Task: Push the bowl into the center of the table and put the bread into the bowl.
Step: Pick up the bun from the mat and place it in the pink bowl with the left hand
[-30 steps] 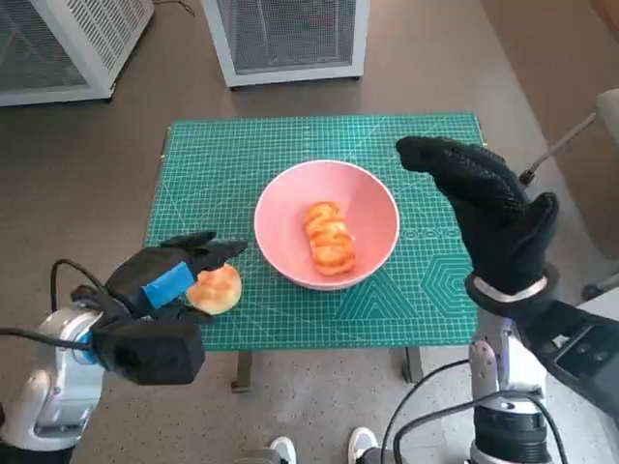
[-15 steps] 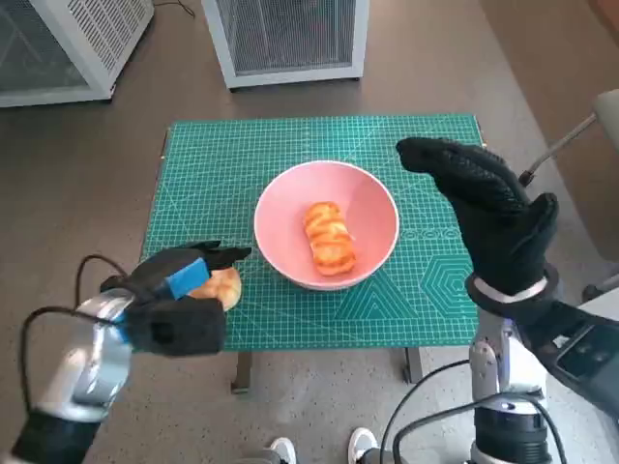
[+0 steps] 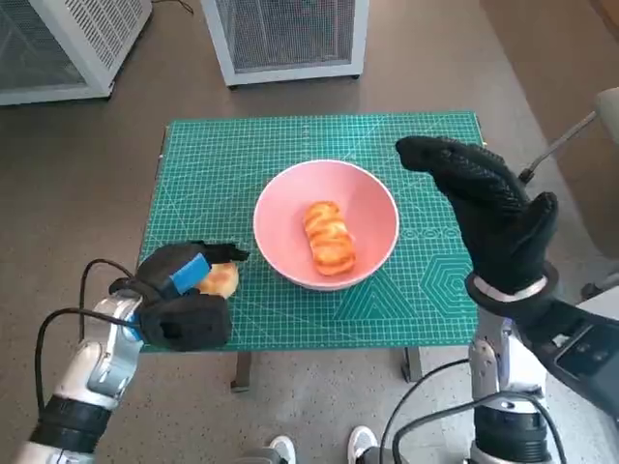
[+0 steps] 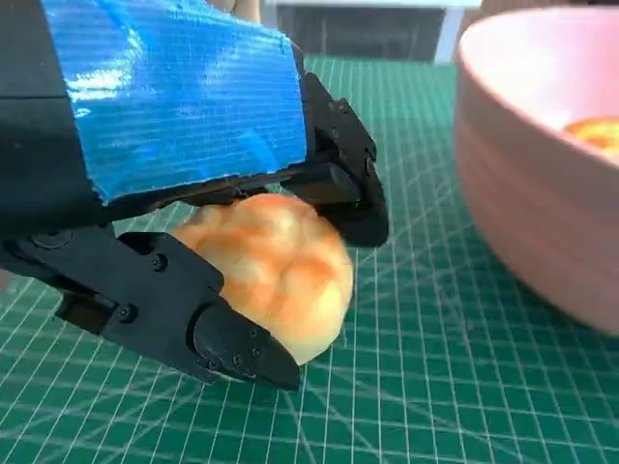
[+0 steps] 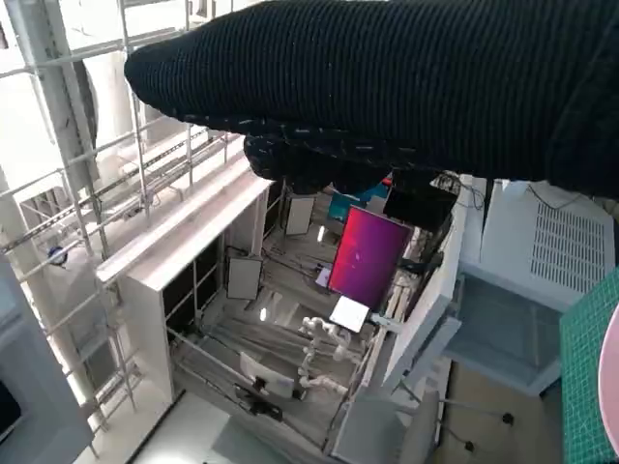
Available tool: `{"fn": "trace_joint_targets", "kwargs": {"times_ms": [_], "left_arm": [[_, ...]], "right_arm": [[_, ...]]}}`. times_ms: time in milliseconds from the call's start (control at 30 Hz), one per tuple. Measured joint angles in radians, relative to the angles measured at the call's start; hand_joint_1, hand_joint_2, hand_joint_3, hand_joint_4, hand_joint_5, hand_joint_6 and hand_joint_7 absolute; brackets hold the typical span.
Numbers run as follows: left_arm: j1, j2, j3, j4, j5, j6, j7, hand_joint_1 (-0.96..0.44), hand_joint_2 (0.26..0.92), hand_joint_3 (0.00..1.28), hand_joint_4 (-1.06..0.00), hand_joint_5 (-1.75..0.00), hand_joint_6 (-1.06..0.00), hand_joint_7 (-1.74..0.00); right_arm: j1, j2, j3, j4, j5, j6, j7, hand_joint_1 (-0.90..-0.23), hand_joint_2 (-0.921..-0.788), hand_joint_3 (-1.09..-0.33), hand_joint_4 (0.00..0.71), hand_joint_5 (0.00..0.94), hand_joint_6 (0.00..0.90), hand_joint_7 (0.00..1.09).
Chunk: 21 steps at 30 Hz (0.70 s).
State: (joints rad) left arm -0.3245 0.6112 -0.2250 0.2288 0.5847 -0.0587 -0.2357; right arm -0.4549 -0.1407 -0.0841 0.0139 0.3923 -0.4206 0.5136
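Left robot hand (image 3: pixel 184 290) on the bread bun (image 4: pixel 276 275)
Its fingers pinch the bun beside the pink bowl (image 3: pixel 290 227); the right robot hand (image 3: pixel 484 208) hovers spread, holding nothing.

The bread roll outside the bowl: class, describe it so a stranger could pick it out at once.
On the green cutting mat, look beside the pink bowl, near the mat's front edge. The round bread roll sits in the left hand; the other bread is long and lies inside the bowl.
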Motion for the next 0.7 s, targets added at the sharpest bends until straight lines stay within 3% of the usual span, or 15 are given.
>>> {"fn": "trace_joint_targets", "kwargs": {"times_ms": [367,700], "left_arm": [[0.042,0.013,0.051,-0.060,-0.017,-0.034,0.018,0.00,0.921,0.10,-0.68,-1.19,-0.57,-1.21],[0.083,0.024,0.143,-0.231,-0.061,-0.026,-0.001,0.00,0.920,0.07,-0.70,-1.19,-0.62,-1.13]], "right_arm": [[0.002,0.002,0.001,0.004,0.000,-0.001,0.011,-0.393,-0.921,-0.502,0.502,0.039,0.086,0.89],[0.003,0.006,0.001,0.009,0.007,-0.001,0.020,-0.405,-0.921,-0.497,0.501,0.042,0.080,0.89]]}}
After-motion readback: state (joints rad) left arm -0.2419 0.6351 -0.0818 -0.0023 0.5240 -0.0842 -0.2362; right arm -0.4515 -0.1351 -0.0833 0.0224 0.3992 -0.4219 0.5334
